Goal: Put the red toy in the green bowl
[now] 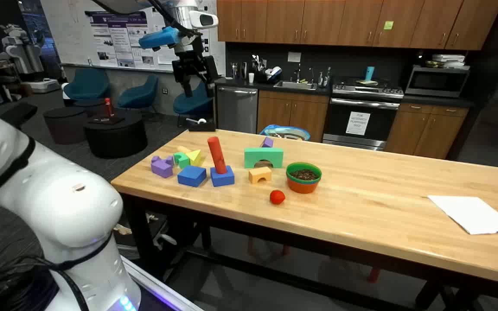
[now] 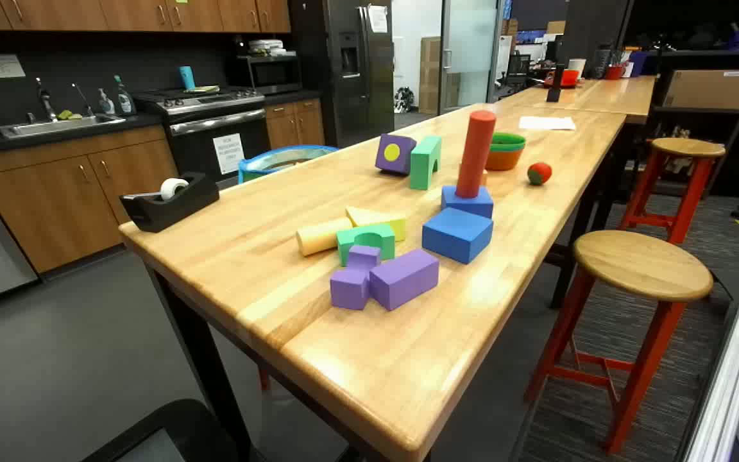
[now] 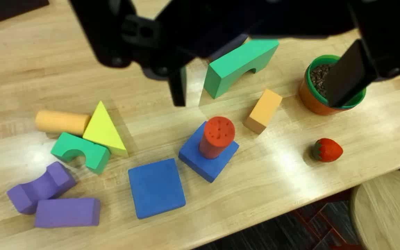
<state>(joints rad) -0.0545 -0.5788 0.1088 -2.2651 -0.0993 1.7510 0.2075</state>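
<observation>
As I look across the long wooden table [image 1: 370,207], the Robotiq gripper [image 1: 199,90] hangs over it, jaws spread wide, holding nothing. The green bowl [image 1: 303,166] stands upright; near it, on the table, lies the smaller red toy strawberry [image 1: 277,197]. I judge this the approach: next, travel above the strawberry, descend and close around it.

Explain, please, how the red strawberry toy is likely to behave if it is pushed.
The red strawberry toy would probably roll if nudged, as its body is rounded. Its tapered shape suggests a curving path. Being smaller than the green bowl, it is perhaps light.
</observation>
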